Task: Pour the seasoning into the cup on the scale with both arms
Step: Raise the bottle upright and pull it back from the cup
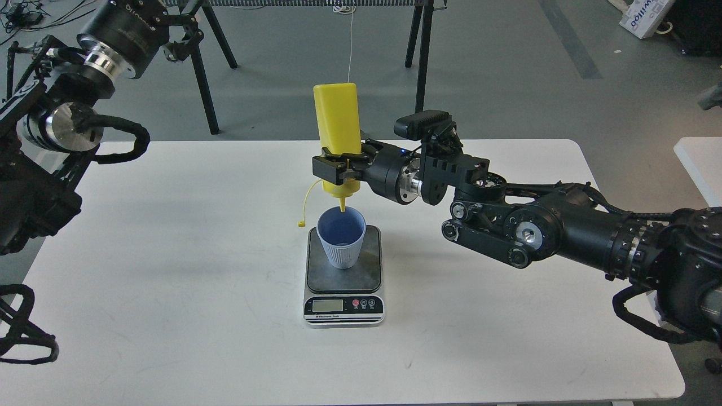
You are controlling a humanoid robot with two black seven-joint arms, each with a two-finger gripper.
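- Hanging nozzle-down, seasoning bottle [337, 127] has its tip just above the cup [341, 237] mouth.
- Cup upright on scale [343, 274], mid-table [169, 270].
- Right gripper [337, 169] clamped around the bottle's lower body.
- Left gripper [183, 42] raised far left; finger state unreadable.

The single head view looks forward and down from above the near edge of the bench [169, 316], at moderate range, covering its whole top and the floor [507, 67] beyond.
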